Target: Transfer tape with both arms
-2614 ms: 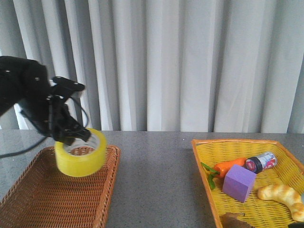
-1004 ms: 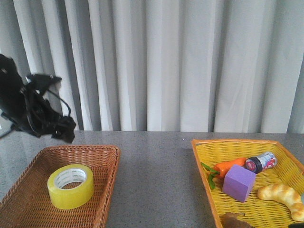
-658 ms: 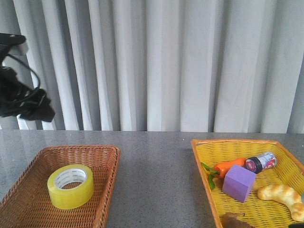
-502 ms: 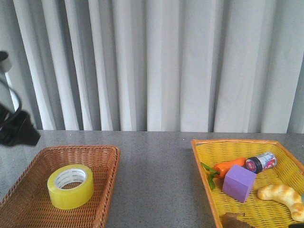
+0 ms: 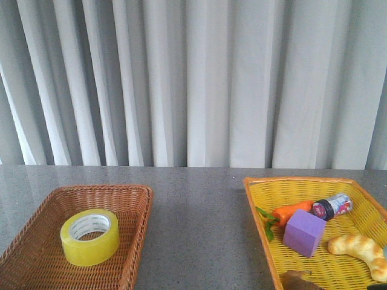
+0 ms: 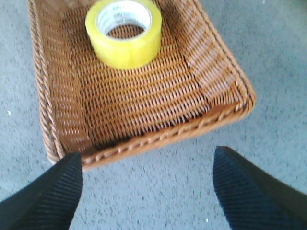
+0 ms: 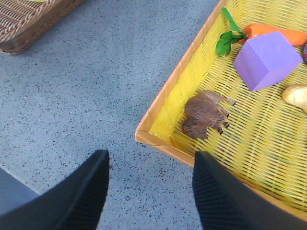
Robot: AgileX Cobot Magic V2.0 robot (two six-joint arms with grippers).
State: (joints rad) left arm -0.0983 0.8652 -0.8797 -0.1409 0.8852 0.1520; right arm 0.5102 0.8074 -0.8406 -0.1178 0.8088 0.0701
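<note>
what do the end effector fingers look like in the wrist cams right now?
Only fingertips show. Left end effector: two black fingers with fine ribbed pads, broad and tapering. Right end effector: the same black ribbed fingers. No cables, markings or arm links visible in any current view.

The glossy yellow-green plastic tape roll [image 5: 89, 237] has a white printed paper core and lies in a rough brown woven wicker basket [image 5: 130, 254]. The grey table top [image 5: 196, 241] looks like matt, finely speckled stone. The yellow woven plastic basket [image 5: 269, 199] holds a matt purple foam-like cube [image 5: 304, 232] and, at its 11 o'clock, a smooth orange plastic carrot [image 5: 289, 211]. The black fingers [image 6: 45, 191] of the left gripper [image 6: 148, 189] are ribbed and matt.
</note>
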